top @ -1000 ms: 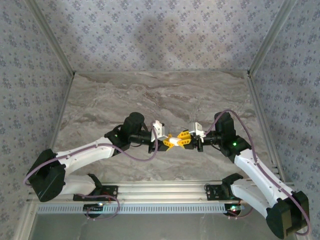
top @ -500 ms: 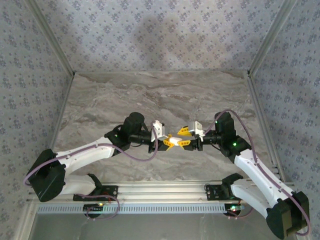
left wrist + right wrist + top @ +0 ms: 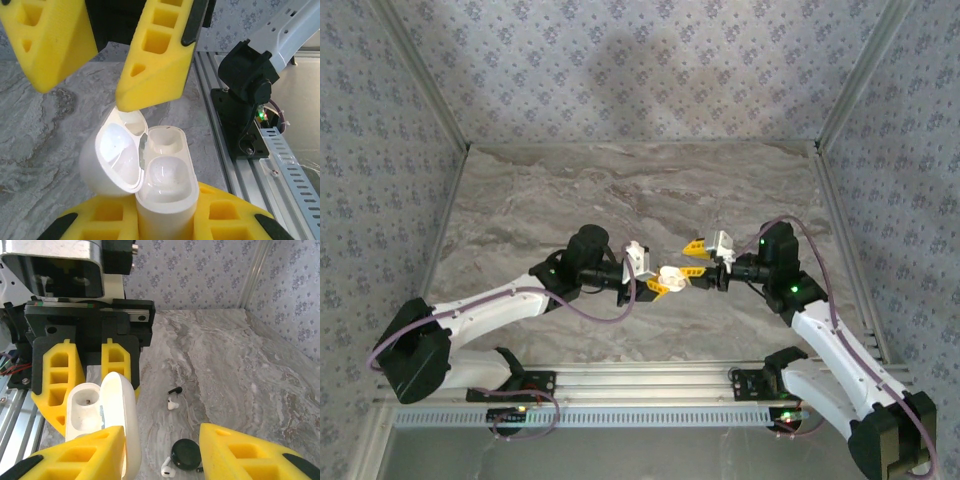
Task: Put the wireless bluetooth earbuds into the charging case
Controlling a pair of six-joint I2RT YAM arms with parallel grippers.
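**Open charging case [image 3: 670,274] gripped mid-table, earbuds [image 3: 173,403] loose on the table [image 3: 620,190]**

From above: shows the left gripper [image 3: 658,286] clenched on the case, seemingly raised off the marble. Sets the right gripper [image 3: 692,263] facing it, jaws released with nothing between them. Leaves broad bare marble beyond both arms, the side walls well apart from them.

From the left wrist: looks down on the case, pinched by its lower body. Shows the lid [image 3: 117,155] swung open to one side and both sockets [image 3: 164,141] empty, probably held so to present them upward for loading. Puts one yellow finger [image 3: 157,60] of the right gripper just beside the lid's top edge; cannot tell whether touching.

From the right wrist: finds the earbuds lying beyond the case, one near a tiny black stick [image 3: 174,389] with free marble around it, the other just beside a black round object [image 3: 186,454]. Judges the crowded one the harder pick.
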